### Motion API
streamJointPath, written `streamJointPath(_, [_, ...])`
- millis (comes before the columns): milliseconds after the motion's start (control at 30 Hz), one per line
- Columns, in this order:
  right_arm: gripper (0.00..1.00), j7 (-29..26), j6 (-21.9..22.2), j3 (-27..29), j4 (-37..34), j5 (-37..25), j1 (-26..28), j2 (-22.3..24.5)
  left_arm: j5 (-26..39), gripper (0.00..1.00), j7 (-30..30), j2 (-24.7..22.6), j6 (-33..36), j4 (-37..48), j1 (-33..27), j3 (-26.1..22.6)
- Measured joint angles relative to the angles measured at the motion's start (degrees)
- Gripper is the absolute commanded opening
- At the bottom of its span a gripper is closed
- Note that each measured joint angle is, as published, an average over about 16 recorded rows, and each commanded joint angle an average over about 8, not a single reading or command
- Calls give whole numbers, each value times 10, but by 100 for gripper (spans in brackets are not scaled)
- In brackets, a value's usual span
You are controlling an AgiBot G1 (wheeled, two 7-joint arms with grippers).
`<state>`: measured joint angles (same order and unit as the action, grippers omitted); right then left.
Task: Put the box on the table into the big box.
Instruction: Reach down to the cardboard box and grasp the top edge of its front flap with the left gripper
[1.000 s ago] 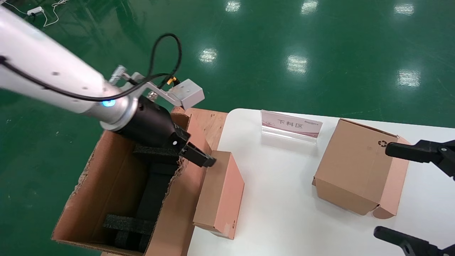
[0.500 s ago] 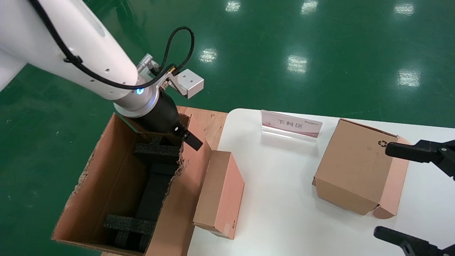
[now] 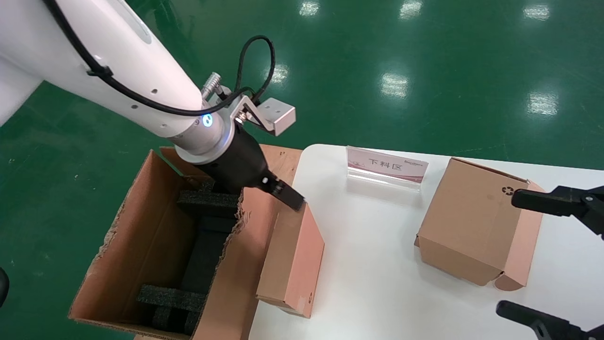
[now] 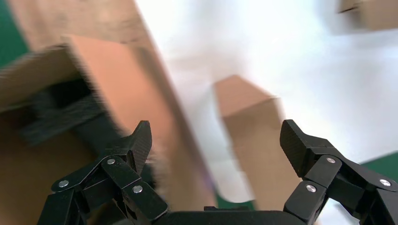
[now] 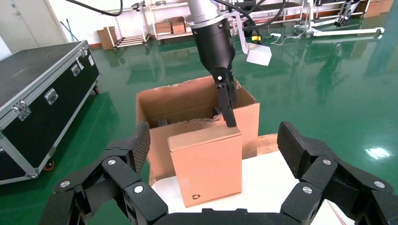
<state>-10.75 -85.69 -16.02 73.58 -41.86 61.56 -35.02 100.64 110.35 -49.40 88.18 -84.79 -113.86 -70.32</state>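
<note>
Left gripper (image 3: 289, 197): I am hovering it, jaws apart, at the far top edge of the box (image 3: 291, 257) | box standing on edge, long axis running toward lower frame, beside the big box (image 3: 141, 245) | right gripper (image 5: 213, 140): idling at frame right, jaws apart.

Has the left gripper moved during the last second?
Yes. The left gripper drew back over the big box, then swung toward the table, now at the box's far top edge.

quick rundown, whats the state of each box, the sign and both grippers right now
box: closed, standing on edge on the table, beside the big box.
big box: open-topped, black foam inserts inside.
cube box: flap open, on the table.
sign: upright.
left gripper: open, above the box's far end.
right gripper: open, idle over the table's right.
</note>
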Motion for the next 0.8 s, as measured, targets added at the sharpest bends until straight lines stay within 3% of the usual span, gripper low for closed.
streamJointPath(367, [100, 0, 0, 0, 0, 0, 0, 0, -59, 100, -12, 19, -38, 0, 36, 24])
streamJointPath(800, [100, 0, 0, 0, 0, 0, 0, 0, -64, 100, -15, 17, -43, 0, 12, -12])
